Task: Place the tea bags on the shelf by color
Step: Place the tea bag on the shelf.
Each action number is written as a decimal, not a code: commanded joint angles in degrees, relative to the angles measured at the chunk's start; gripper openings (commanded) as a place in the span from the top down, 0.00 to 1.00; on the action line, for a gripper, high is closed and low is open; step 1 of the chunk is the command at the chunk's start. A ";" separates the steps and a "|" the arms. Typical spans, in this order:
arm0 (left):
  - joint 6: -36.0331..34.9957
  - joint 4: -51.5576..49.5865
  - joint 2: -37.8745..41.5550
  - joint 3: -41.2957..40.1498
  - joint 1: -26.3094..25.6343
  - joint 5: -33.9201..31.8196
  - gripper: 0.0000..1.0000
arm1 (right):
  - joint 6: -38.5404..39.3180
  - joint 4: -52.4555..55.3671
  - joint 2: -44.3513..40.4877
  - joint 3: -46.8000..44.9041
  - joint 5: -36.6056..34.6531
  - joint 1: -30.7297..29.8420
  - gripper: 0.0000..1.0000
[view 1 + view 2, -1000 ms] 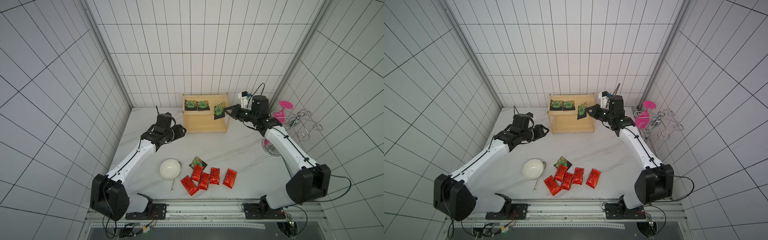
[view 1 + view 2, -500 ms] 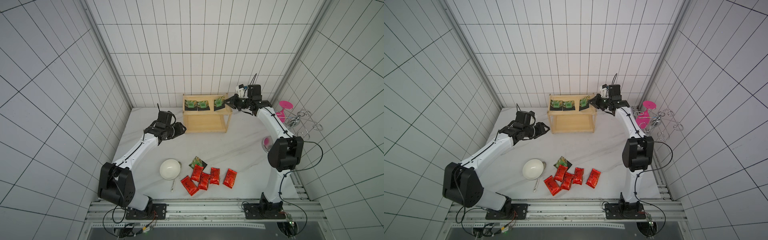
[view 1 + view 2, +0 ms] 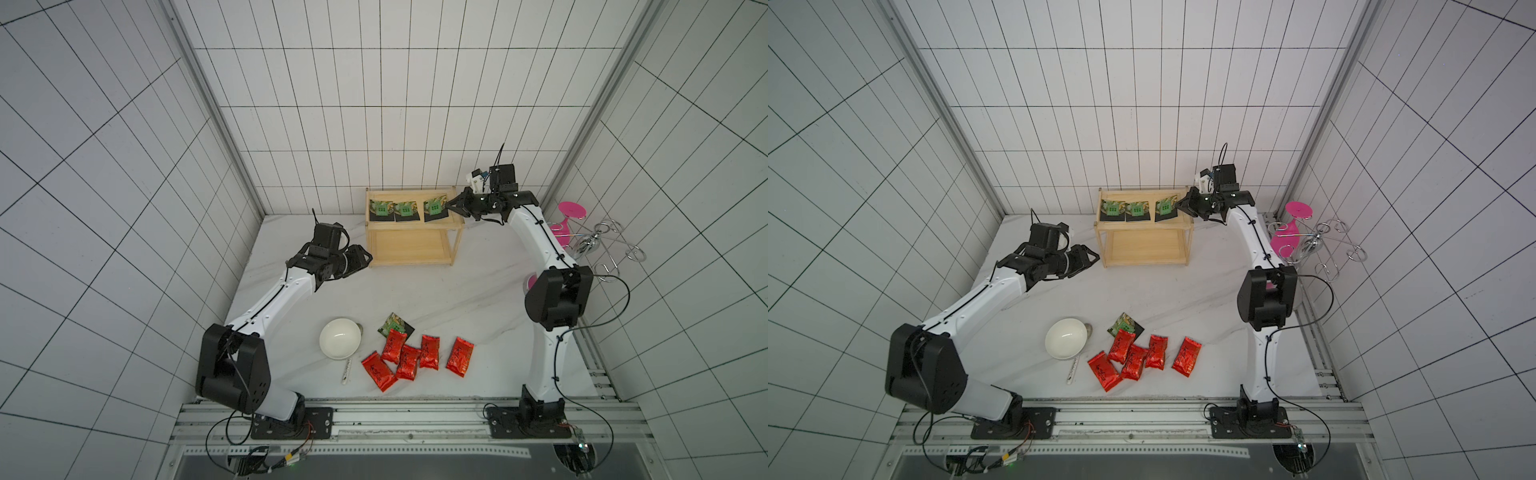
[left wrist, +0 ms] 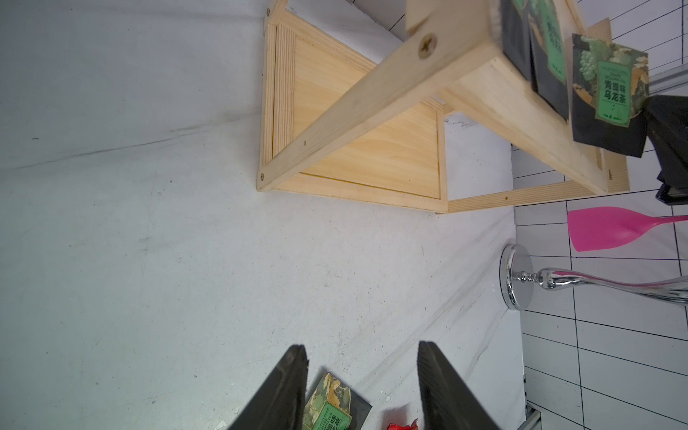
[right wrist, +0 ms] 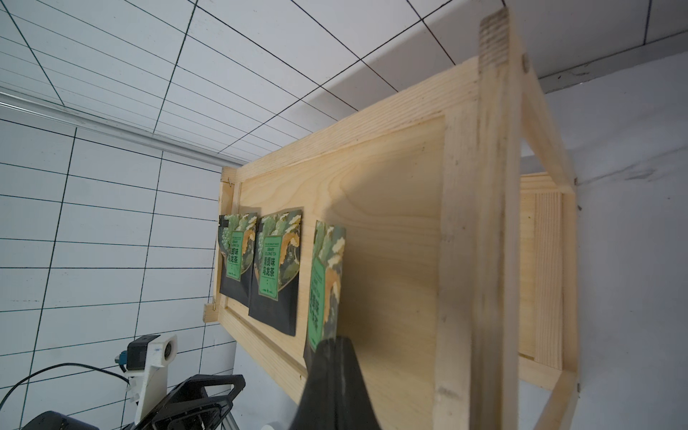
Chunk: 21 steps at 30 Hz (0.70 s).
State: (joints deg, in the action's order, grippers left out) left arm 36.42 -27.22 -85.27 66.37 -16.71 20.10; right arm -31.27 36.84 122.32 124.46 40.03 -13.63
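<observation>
The right fingers (image 3: 452, 204) are clamped tight on a black sachet (image 3: 435, 208), holding it tilted at the right end of the shelf's (image 3: 409, 262) top tier, just right of two other sachets (image 3: 405, 210) lying there. The left fingers (image 3: 362, 258) stand half open and empty, just left of the shelf. A fourth sachet (image 3: 395, 323) and five red pouches (image 3: 429, 352) lie on the near desk (image 3: 457, 299), right of a white bowl (image 3: 340, 344).

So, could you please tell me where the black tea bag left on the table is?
In both top views the black tea bag lies just right of the white bowl, its front edge tucked under a red pouch.
</observation>
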 commanded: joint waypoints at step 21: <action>0.23 2.68 1.77 -1.71 0.80 1.79 0.48 | 3.18 8.92 7.88 15.27 -2.93 -1.45 0.76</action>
State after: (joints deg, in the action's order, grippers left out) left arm 36.62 -25.78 -85.14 65.32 -16.16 21.39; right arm -29.23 43.62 128.90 135.74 38.17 -14.98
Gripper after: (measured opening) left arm 0.516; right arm 0.232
